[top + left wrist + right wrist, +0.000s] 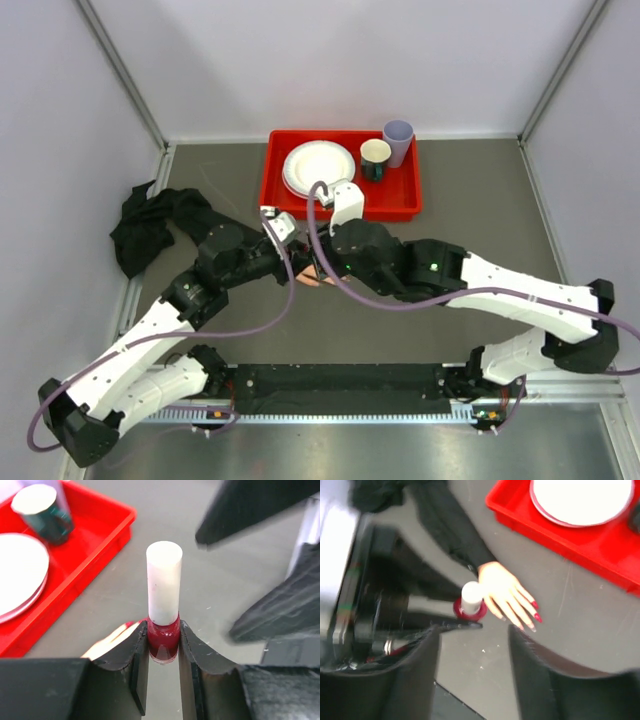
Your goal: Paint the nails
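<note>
Nails [536,604], tiny, two red and the others pale, at the fingertips of a pale skin-coloured mannequin hand [502,590] with a black sleeve [445,530]. Lying flat on the grey tabletop [590,630], about the middle of the top view, between the two arms. In the right wrist view, fingers pointing to 4 o'clock, sleeve going away to 11 o'clock. Only two already red as far as visible, but too small and blurred for a check of each one.

Just beside the hand, at 8 o'clock of it in the right wrist view: small round glass bottle of dark red nail polish [163,641] with a tall white cylindrical cap [164,582]. Clamped upright at the glass body by the left claw [163,636], one finger on each side, cap left free above. Probably held so on purpose: body fixed against turning, cap offered to the other arm. Lifted well clear of the tabletop.

Right claw [474,635] with jaws wide apart, holding nothing, hovering near the bottle with the cap ahead of the gap. Most likely meant to close on the cap and unscrew it, brush presumably under it. Cap still on, but painting judged as already begun.

At 12 o'clock of the hand in the top view: red plastic tray [275,190] with white plates [318,168], a dark cup [375,158] and a lilac cup [398,135], well apart from the work. At 9 o'clock: crumpled black cloth [140,228]. Possible risk: bottle tipped onto the near fingers if the cap is gripped off centre.
</note>
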`<state>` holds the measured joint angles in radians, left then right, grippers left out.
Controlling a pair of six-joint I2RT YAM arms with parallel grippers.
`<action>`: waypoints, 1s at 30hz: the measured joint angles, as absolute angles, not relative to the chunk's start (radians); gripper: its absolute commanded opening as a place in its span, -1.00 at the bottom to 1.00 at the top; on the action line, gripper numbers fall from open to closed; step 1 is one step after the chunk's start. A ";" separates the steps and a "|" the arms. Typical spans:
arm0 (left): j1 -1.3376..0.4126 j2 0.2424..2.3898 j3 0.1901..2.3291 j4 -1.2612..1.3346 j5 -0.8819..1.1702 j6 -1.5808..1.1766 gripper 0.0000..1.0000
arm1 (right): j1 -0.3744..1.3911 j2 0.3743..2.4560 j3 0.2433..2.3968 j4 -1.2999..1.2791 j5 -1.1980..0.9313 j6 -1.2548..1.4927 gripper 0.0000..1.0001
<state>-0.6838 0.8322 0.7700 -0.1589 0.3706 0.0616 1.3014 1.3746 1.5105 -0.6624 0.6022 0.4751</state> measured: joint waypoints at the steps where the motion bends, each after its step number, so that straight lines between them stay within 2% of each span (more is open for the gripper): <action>1: -0.677 0.827 0.770 -0.149 0.395 0.058 -1.00 | 1.301 1.349 1.510 -0.668 0.563 0.427 0.45; 6: -0.674 0.818 0.770 -0.097 0.590 0.041 -1.00 | 1.244 1.211 1.510 -0.687 0.311 0.232 0.48; 10: -0.674 0.846 0.770 -0.066 0.772 0.013 -1.00 | 1.120 1.125 1.491 -0.687 0.037 0.138 0.25; 16: -0.674 0.923 0.770 -0.048 0.991 -0.039 -1.00 | 1.016 1.152 1.488 -0.718 -0.307 0.054 0.19; 21: -0.674 0.927 0.770 -0.042 1.055 -0.058 -1.00 | 1.012 1.226 1.488 -0.764 -0.459 0.006 0.15; 24: -0.674 0.927 0.770 -0.037 1.070 -0.062 -1.00 | 1.012 1.243 1.488 -0.777 -0.503 -0.009 -0.02; 26: -0.674 0.927 0.770 -0.036 1.075 -0.063 -1.00 | 1.011 1.243 1.488 -0.777 -0.525 -0.012 -0.20; 30: -0.676 0.927 0.770 -0.033 1.093 -0.066 -1.00 | 1.009 1.243 1.488 -0.773 -0.544 -0.019 -0.32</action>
